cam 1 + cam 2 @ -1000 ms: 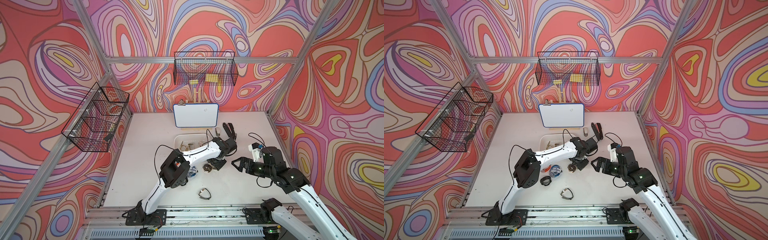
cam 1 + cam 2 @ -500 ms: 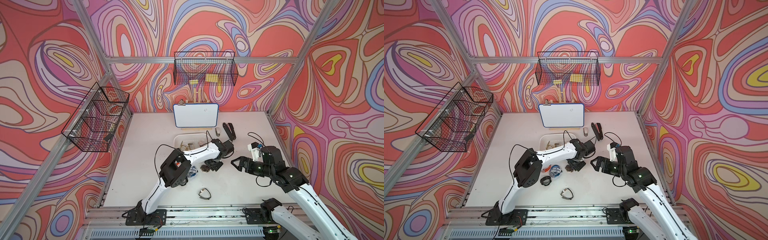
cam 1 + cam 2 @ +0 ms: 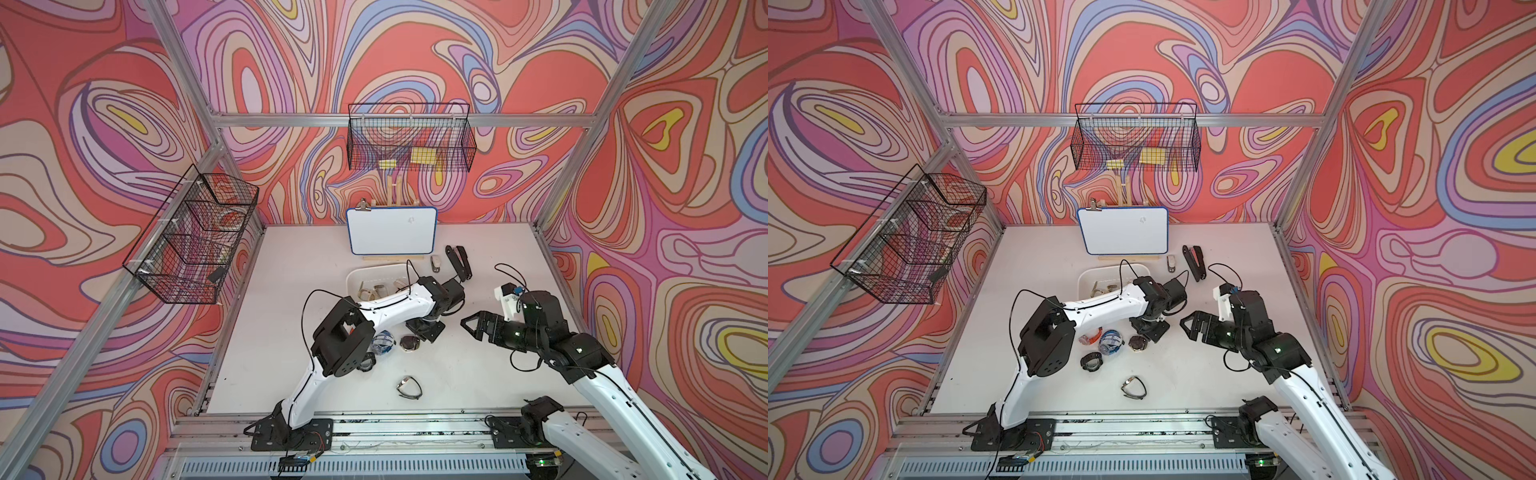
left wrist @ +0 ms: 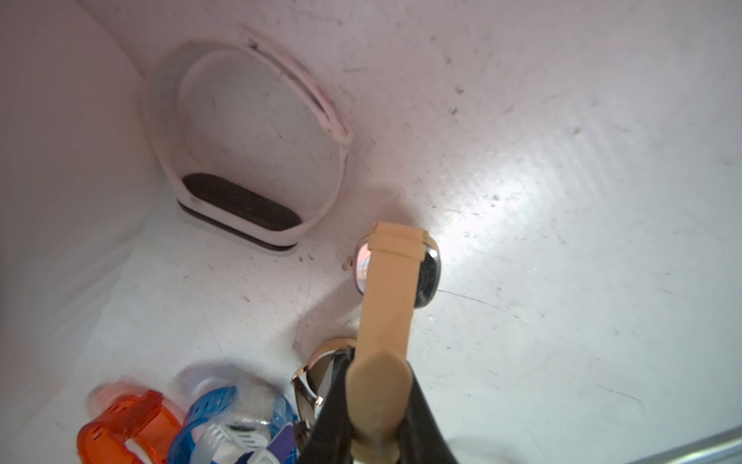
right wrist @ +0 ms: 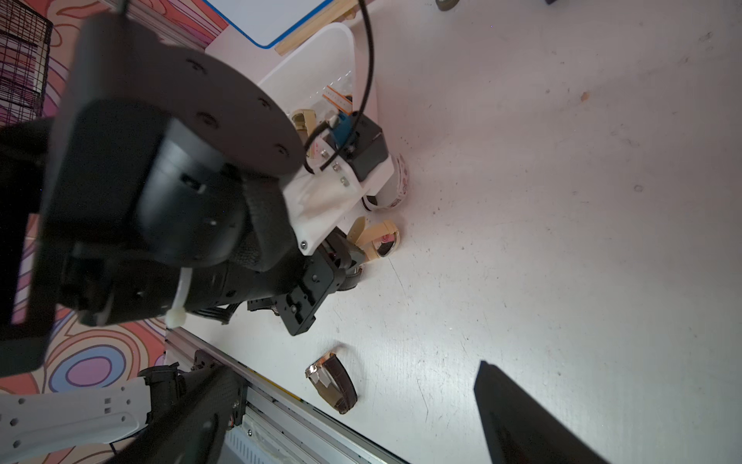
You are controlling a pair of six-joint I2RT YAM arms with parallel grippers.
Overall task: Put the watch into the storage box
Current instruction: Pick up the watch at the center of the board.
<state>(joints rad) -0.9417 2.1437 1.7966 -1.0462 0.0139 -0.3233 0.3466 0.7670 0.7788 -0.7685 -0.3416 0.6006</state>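
My left gripper [image 4: 377, 385] is shut on the tan strap of a watch [image 4: 425, 277], whose shiny case hangs just over the white table. In both top views this gripper [image 3: 424, 332] [image 3: 1148, 328] points down in front of the storage box [image 3: 361, 276] [image 3: 1090, 276], a shallow white tray with several watches inside. The right wrist view shows the tan watch [image 5: 381, 241] at the left gripper's tip, and the storage box [image 5: 321, 60] behind it. My right gripper [image 3: 471, 326] [image 3: 1190, 326] hovers open and empty to the right of it.
Loose watches lie near the left gripper: a rose-gold one [image 3: 1138, 343], a blue one [image 3: 1111, 341], an orange one [image 3: 1091, 336], a black one [image 3: 1091, 360], a white band [image 4: 249, 152]. A brown-strap watch [image 3: 409, 386] [image 5: 333, 381] lies nearer the front rail. A whiteboard [image 3: 391, 230] and stapler [image 3: 459, 262] stand behind.
The left gripper's jaws have closed on the tan strap and it has shifted slightly toward the front. The right arm has hardly moved.
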